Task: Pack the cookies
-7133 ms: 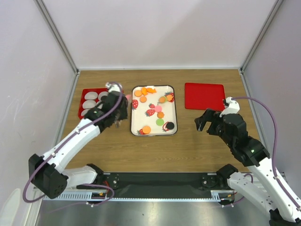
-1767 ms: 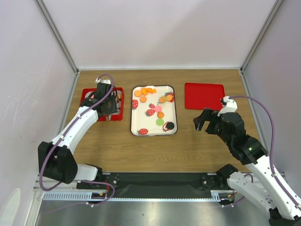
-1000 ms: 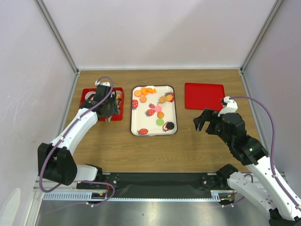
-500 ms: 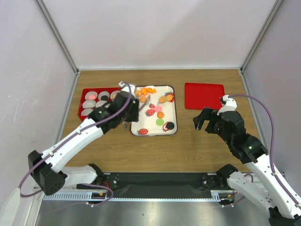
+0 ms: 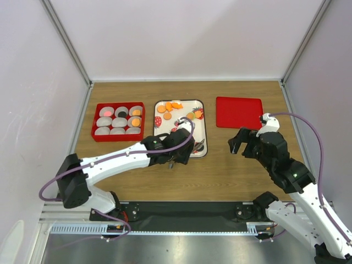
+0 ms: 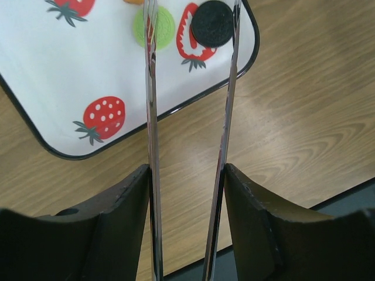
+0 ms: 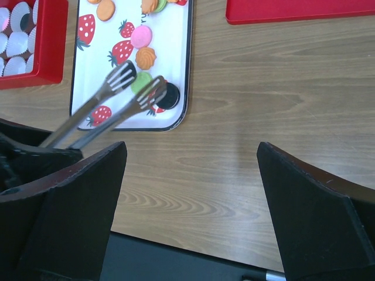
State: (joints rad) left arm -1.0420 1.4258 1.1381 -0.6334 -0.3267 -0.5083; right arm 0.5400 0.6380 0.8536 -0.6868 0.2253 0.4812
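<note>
Two arms are out, one working. The left gripper (image 6: 187, 193) is clamped on the silver metal tongs (image 6: 151, 117), whose blades stand apart with nothing between them. The tips hang over the near right corner of the white strawberry-print tray (image 6: 53, 76), by the green cookie (image 6: 167, 26) and the black cookie (image 6: 212, 23). Half a second ago this gripper was at the tray's left edge. The right gripper (image 7: 187, 199) is spread wide and empty, right of the tray. Only the top view shows all the orange cookies (image 5: 175, 105) at the tray's far end and the whole red box (image 5: 94, 118) left of the tray, with cookies in a few cups.
</note>
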